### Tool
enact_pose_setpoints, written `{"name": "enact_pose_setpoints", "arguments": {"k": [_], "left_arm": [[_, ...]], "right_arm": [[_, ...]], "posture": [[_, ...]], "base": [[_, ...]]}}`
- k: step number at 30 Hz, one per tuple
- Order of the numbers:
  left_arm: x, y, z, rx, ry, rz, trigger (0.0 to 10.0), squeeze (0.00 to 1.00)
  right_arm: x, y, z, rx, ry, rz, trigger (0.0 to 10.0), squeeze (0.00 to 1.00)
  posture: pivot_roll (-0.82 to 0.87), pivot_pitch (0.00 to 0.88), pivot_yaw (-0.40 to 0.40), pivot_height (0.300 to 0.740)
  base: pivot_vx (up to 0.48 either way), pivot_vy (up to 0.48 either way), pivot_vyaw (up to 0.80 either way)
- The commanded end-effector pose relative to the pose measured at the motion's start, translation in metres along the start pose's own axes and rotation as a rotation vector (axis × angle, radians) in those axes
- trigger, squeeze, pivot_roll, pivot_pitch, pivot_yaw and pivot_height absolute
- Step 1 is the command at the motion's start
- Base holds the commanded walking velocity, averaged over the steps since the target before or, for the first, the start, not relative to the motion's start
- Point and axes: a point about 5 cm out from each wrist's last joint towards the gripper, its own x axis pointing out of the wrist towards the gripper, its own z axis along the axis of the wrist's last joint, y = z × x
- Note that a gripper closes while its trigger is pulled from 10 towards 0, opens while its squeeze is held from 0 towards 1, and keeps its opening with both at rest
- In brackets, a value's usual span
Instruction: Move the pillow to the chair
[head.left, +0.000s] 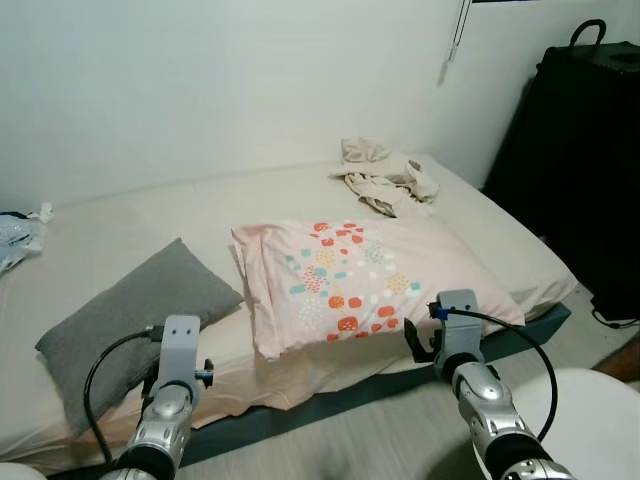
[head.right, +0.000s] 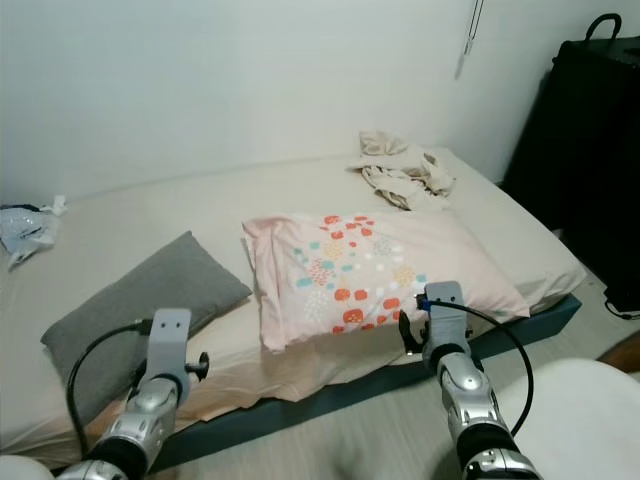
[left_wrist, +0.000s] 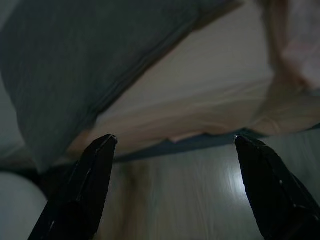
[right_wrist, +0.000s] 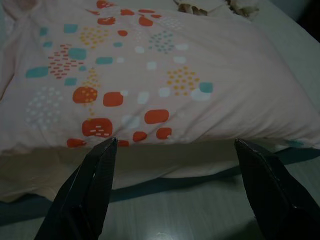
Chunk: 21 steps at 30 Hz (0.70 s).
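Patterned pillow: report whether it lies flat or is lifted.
Flat: the patterned pillow rests on the bed, with both claws short of it.

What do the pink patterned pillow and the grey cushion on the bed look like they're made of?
The pink pillow with orange and teal dots looks like a thin printed woven cover, probably cotton: matte, softly creased, loose at its edges. The grey cushion looks like a denser, plain matte fabric, possibly jersey or felt-like; its weave is too fine to tell.
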Motion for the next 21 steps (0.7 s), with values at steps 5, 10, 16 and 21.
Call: {"name": "enact_pose_setpoints", "arguments": {"k": [5,10,16,21], "left_arm": [[0.000,0.001,0.006,-0.013,-0.035,0.027,10.0,0.00],[-0.003,-0.007,0.002,0.003,-0.030,0.004,10.0,0.00],[-0.005,-0.009,0.004,-0.034,-0.053,0.010,10.0,0.00],[-0.009,-0.006,-0.009,-0.027,-0.021,0.008,10.0,0.00]], "right_arm": [[0.003,0.002,0.005,-0.022,-0.012,0.053,10.0,0.00],[0.005,0.011,0.005,-0.057,-0.005,0.056,10.0,0.00],[0.000,0.017,-0.008,-0.072,0.036,0.081,10.0,0.00],[-0.003,0.024,-0.013,-0.067,0.034,0.086,10.0,0.00]], "posture": [[-0.03,0.026,-0.088,0.740],[-0.05,0.026,-0.085,0.740],[-0.03,0.027,-0.101,0.740],[-0.05,0.073,-0.073,0.740]], "base": [[0.000,0.000,0.00],[0.000,0.000,0.00],[0.000,0.000,0.00],[0.000,0.000,0.00]]}}
